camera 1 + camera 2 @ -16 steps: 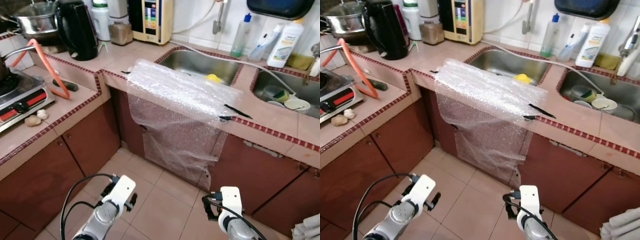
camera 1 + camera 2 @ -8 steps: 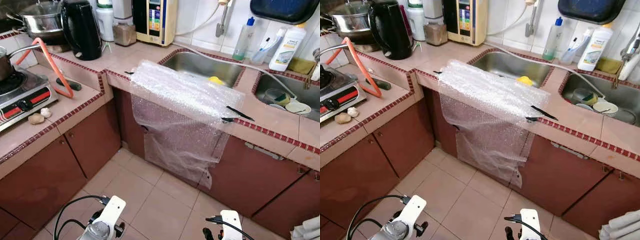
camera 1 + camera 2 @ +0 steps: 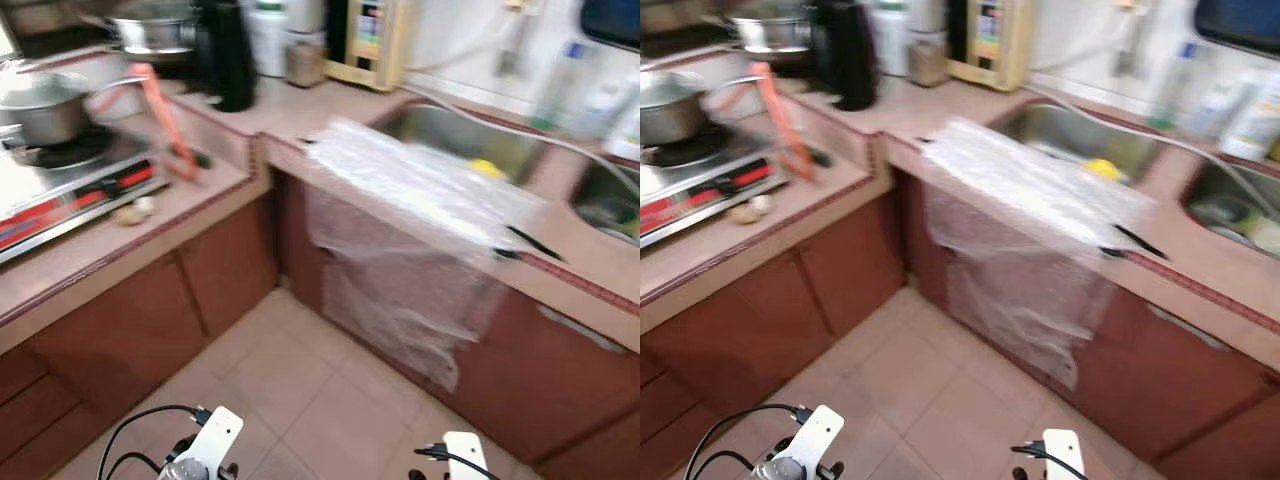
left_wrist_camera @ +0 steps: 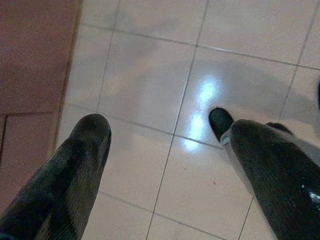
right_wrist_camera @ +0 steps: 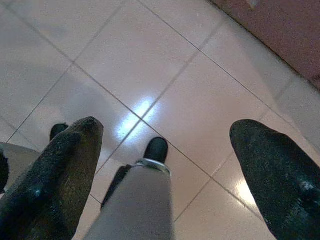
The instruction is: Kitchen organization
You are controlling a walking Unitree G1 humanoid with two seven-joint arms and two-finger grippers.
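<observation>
A sheet of bubble wrap (image 3: 420, 200) is draped over the counter edge in front of the steel sink (image 3: 450, 135) and hangs down the cabinet front. A yellow item (image 3: 487, 168) lies in the sink. Both arms hang low, with their white wrists (image 3: 205, 455) (image 3: 462, 460) at the bottom edge. My left gripper (image 4: 167, 130) is open above the floor tiles with nothing between its fingers. My right gripper (image 5: 167, 130) is open too, over the tiles and my own leg (image 5: 145, 200). The head views are blurred.
The tiled counter runs in an L. A black kettle (image 3: 228, 65), a gas stove (image 3: 70, 185) with a pot (image 3: 40, 105) and an orange hose (image 3: 165, 120) stand on the left. Brown cabinet doors (image 3: 130, 320) line the floor space. A second sink (image 3: 1240, 210) is at right.
The whole picture has slid to the right and blurred, so the camera has turned left. More of the stove and a pot have come into sight. Both arms stay low.
</observation>
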